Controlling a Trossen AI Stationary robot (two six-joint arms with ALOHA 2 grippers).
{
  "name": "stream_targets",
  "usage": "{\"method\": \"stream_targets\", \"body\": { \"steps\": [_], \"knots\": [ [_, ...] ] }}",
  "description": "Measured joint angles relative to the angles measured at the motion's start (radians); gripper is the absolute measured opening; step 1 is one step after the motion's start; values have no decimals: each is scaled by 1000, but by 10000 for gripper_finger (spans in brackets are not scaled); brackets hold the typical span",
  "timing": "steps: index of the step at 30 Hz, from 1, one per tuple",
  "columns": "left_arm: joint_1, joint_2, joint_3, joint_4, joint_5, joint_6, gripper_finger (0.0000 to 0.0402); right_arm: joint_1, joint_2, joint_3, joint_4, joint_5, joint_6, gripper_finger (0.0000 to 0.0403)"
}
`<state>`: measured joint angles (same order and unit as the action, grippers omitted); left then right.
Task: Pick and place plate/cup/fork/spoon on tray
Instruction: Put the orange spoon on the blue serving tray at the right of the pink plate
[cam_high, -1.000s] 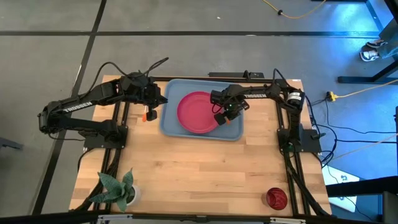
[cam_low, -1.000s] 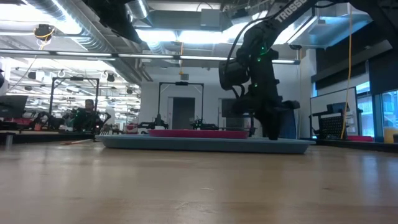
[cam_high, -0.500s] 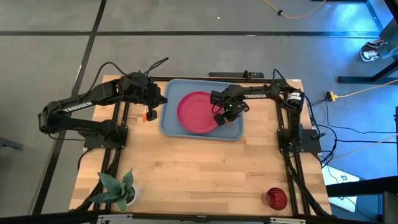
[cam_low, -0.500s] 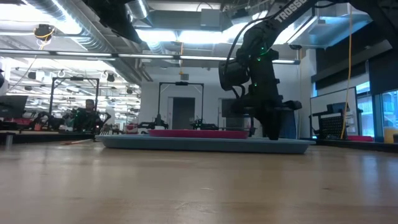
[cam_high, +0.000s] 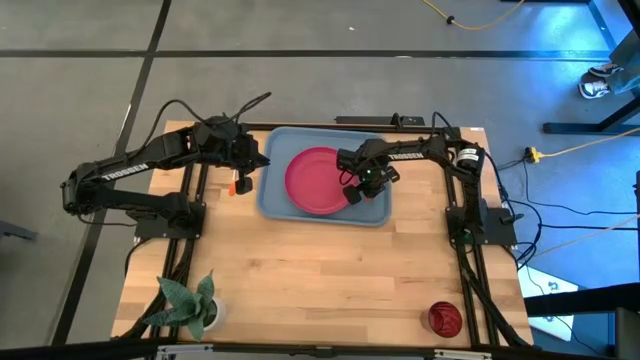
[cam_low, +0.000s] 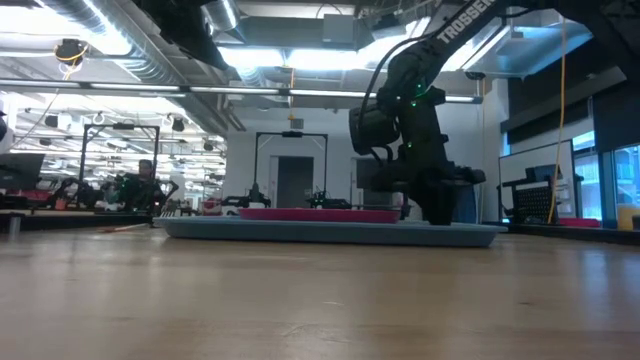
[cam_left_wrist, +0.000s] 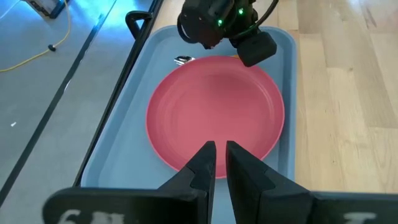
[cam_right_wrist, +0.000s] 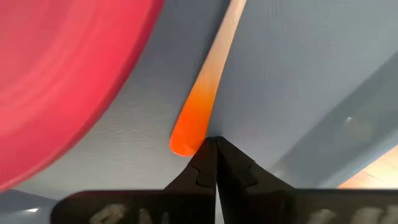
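My wooden bench (cam_high: 320, 270) stands on grey floor; across it the low view shows a lit workshop with a person seated far off. The tray (cam_high: 275, 200) lies at the bench's far edge, the plate (cam_high: 318, 181) on it. My right end effector (cam_high: 352, 193), shut and empty, sits on the tray by the plate's right rim, its tips at an orange handle (cam_right_wrist: 205, 93). My left end effector (cam_high: 240, 186) hangs beside the tray's left edge, nearly closed, holding nothing. The cup (cam_high: 444, 318) stands at the near right corner, a plant (cam_high: 190, 305) at the near left.

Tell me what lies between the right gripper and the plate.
Bare tray floor with an orange utensil handle separates the right gripper from the plate, per the right wrist view.
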<state>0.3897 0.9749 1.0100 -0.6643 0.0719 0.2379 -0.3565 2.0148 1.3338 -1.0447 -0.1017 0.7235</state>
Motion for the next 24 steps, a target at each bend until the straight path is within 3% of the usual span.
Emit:
{"method": "stream_targets", "body": {
  "steps": [24],
  "knots": [
    [0, 0, 0, 0, 0, 1, 30, 11, -1, 1, 68, -59, -25, 0]
  ]
}}
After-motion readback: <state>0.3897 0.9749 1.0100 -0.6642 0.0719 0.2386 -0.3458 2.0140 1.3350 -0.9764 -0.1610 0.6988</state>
